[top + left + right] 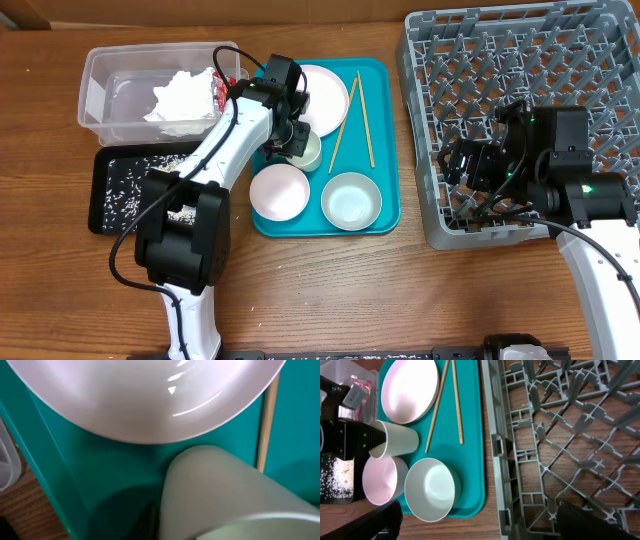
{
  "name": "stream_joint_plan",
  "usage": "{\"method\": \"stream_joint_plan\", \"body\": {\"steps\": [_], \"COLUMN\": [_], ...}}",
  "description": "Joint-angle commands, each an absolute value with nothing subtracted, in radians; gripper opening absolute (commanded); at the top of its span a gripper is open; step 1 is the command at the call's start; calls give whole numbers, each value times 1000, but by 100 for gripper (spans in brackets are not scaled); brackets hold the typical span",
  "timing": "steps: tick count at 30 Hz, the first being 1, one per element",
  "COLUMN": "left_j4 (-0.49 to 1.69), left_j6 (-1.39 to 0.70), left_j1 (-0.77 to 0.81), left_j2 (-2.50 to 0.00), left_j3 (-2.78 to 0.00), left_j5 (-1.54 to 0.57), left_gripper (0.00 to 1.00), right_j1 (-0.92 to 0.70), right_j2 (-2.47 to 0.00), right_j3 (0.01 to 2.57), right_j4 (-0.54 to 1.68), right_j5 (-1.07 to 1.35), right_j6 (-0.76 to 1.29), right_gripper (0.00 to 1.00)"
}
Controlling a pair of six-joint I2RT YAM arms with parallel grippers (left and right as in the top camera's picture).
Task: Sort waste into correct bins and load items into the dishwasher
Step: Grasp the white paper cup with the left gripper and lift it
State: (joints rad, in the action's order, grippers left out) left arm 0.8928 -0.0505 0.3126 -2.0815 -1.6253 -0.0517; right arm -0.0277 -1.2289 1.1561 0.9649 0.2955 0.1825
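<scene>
small white cup (pixel 225 495) gripped by left pincer (pixel 376 441)

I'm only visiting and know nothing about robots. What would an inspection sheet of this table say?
Surface: wooden table, teal tray in the middle.
Job's things: plate, chopsticks, small white bowl and pale green bowl on the teal tray; napkin and wrapper in the clear tub; rice in the black tray; dish rack, no dishes seen in it.
Clutter: nothing seen.
Grippers: left gripper, fingers shut on the small white cup, tipped on its side; right gripper, fingers open, over the dish rack.
Cables: black cable loops along the left arm.
Surroundings: nothing seen.
</scene>
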Motion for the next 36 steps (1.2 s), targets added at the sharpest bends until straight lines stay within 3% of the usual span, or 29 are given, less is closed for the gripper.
{"method": "stream_joint_plan", "body": {"steps": [1, 8, 13, 14, 17, 27, 36], "left_j4": [877, 938, 1062, 1097, 1141, 1291, 1345], "left_j6": [-81, -94, -1, 43, 87, 181, 200], "left_j1": [315, 298, 224, 191, 157, 135, 166], "left_j2": [-2085, -2085, -2084, -2084, -2084, -2084, -2084], "left_j3": [-1649, -1742, -1851, -1866, -1866, -1866, -1866], "left_j5": [-49, -188, -662, -860, -1070, -1379, -1478], "left_gripper": [4, 4, 4, 4, 4, 4, 4], "right_j1": [-33, -33, -34, -34, -34, -56, -158], "right_j2": [-1229, -1234, -1279, -1308, -1363, -1505, -1515], "right_j3": [1182, 1182, 1182, 1182, 1182, 1182, 1182], "right_j4": [951, 902, 793, 746, 680, 441, 224], "right_j5": [290, 375, 609, 696, 807, 1125, 1110], "right_j6": [183, 186, 186, 186, 186, 194, 315], "right_gripper": [100, 100, 100, 100, 100, 100, 100]}}
